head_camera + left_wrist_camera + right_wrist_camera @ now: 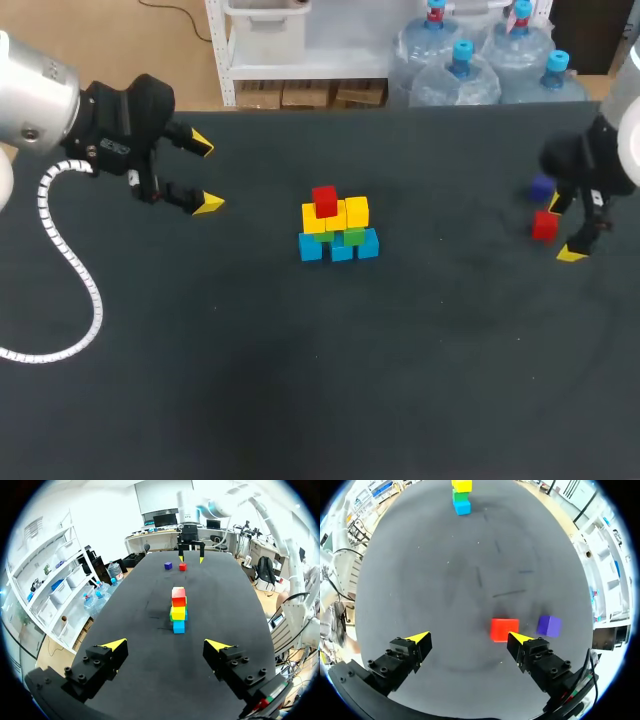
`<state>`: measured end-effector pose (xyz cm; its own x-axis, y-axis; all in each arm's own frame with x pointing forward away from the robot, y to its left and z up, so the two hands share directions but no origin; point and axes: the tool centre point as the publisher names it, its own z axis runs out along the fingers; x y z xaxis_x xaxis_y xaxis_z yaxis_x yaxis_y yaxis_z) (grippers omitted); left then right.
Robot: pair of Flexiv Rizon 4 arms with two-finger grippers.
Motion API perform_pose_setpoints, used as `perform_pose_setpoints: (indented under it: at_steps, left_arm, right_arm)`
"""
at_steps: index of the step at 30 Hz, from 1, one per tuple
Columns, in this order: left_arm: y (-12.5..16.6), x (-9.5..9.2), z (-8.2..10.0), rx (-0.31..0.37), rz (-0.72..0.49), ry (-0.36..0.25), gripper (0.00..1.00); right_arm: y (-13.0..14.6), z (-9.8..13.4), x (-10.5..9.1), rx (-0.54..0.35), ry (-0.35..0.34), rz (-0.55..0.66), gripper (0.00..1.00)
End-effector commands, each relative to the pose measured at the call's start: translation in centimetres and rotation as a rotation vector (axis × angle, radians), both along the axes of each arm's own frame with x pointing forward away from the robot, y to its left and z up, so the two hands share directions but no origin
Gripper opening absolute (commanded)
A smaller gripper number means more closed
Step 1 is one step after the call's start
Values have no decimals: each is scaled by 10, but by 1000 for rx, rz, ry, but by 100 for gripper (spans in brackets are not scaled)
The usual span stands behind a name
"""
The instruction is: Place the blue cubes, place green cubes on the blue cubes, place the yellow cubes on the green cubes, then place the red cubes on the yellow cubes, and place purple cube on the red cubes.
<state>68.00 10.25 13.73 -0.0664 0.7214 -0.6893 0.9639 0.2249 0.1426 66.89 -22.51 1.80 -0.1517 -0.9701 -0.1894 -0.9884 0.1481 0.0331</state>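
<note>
On the dark worktop [300, 400], the stack [338, 228] stands at the middle of the frame. Three blue cubes [342, 250] form its bottom row, green cubes [352, 237] sit on them, three yellow cubes [357, 211] lie across the green, and one red cube [324, 201] rests on top, toward the stack's left end.

At the right edge of the frame, level with the stack, the right gripper [562, 228] points down at the worktop, its fingers spread wide and holding nothing. A loose red cube [544, 226] lies on the worktop, close by one yellow tip. The purple cube [542, 187] sits just beyond it, apart from it.

In the upper left of the frame, the left gripper [205, 174] hangs with its fingers spread and empty, facing the stack from well away.
</note>
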Motion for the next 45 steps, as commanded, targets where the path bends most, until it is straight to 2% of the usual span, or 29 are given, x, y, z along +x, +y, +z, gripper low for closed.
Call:
perform_pose_setpoints:
  at_steps: [1,16,21,32,45]
  left_arm:
    - [1,-1,-1,-6,-2,-5,100]
    - [1,-1,-1,-6,-2,-5,100]
    - [1,-1,-1,-6,-2,-5,100]
    - [1,-1,-1,-6,-2,-5,100]
    - [1,-1,-1,-6,-2,-5,100]
  right_arm:
    - [1,-7,0,2,11,3,100]
    - [12,-15,4,-24,56,53,100]
    - [9,-8,2,-69,61,29,100]
    - [3,22,6,-49,2,-61,100]
    - [11,8,26,-124,36,13,100]
